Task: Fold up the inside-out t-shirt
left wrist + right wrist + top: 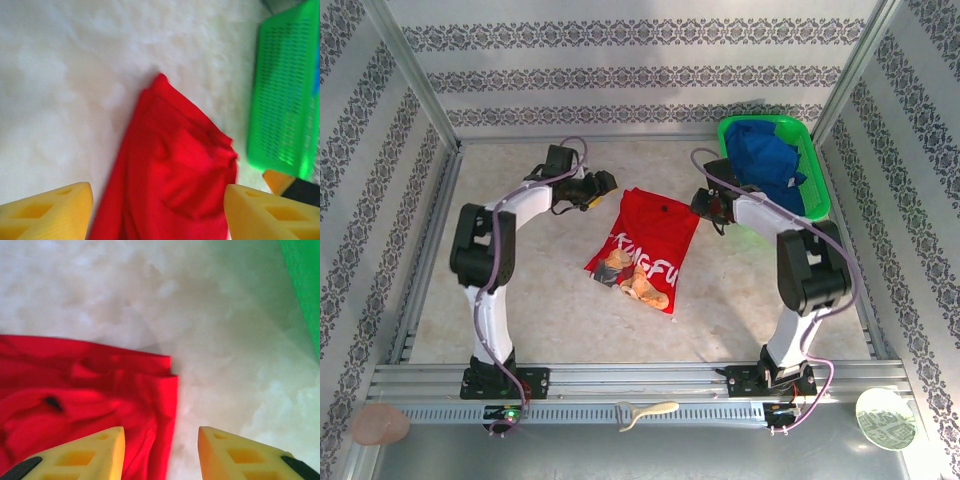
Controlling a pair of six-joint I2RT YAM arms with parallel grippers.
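The inside-out t-shirt (645,245) lies folded into a narrow red oblong in the middle of the table, a white and orange print showing at its near end. My left gripper (603,186) hovers just left of its far corner. In the left wrist view the shirt (175,175) runs between the wide-apart yellow fingers (50,212) of the open left gripper (159,210), which holds nothing. My right gripper (704,206) sits at the shirt's far right corner. In the right wrist view it (161,450) is open, and the shirt's edge (90,395) lies free between the jaws.
A green basket (817,190) holding a blue garment (765,160) stands at the back right, close behind the right arm; its wall shows in the left wrist view (285,100). Metal frame rails border the table. A plate (885,418) and a pale utensil (645,412) lie beyond the near rail.
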